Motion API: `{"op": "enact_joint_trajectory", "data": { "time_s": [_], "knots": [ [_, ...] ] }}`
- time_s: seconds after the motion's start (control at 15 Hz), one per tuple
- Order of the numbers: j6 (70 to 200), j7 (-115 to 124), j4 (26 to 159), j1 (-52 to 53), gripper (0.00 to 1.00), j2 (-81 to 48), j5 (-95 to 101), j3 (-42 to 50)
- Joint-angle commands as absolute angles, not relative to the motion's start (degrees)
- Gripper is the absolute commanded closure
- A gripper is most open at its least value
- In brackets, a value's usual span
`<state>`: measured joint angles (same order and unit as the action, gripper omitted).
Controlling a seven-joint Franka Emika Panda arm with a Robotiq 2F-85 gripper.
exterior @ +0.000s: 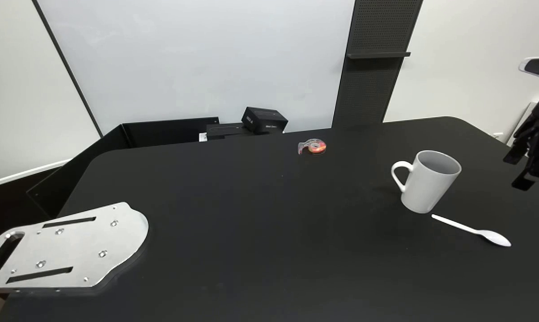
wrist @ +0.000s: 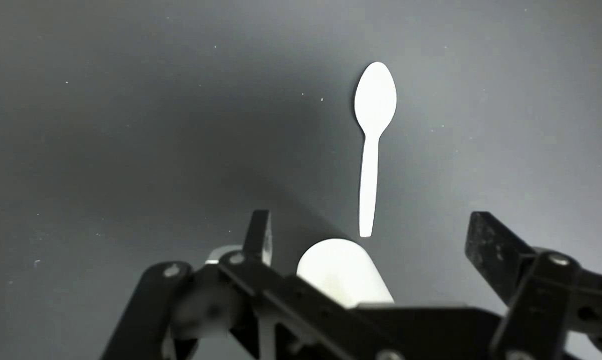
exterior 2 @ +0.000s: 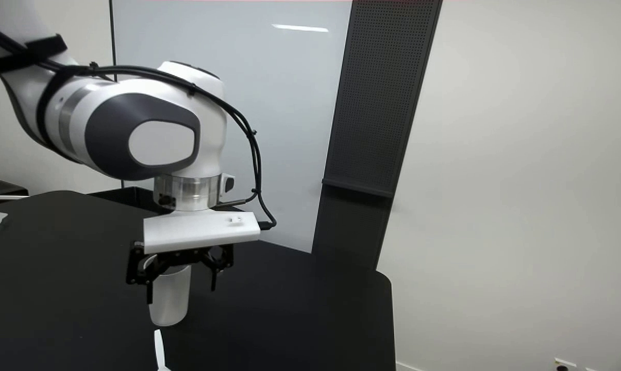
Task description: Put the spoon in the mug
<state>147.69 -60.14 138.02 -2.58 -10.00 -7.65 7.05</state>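
Note:
The white spoon (exterior: 473,230) lies flat on the black table. Its handle end points toward the mug's base, a short gap away. In the wrist view the spoon (wrist: 374,107) has its bowl at the top and handle toward the jaws. In an exterior view only its handle (exterior 2: 158,346) shows. The white mug (exterior: 430,183) stands upright, with its loop handle away from the spoon. It also shows in an exterior view (exterior 2: 170,299), partly behind a finger, and in the wrist view (wrist: 341,272), mostly covered. My gripper (exterior 2: 181,294) is open and empty, pointing down above the table; fingertips spread wide (wrist: 371,220).
A small red tape dispenser (exterior: 315,146) lies toward the table's back edge. A silver metal plate (exterior: 79,246) sits at the left end. A black box (exterior: 265,120) stands beyond the back edge. The mug stands close to the gripper and spoon.

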Motion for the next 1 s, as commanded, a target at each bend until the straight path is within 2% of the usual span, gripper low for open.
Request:
{"op": "enact_joint_trajectory", "data": {
  "time_s": [0.0,0.47,0.93],
  "knots": [
    [148.1,-54.6,135.5,-4.0,0.0,-13.0,-5.4,4.6],
    [148.6,-38.8,137.0,-2.1,0.0,-13.4,5.0,4.1],
    [148.9,-43.2,137.1,-4.9,0.0,-13.3,3.1,1.9]
  ]
}}
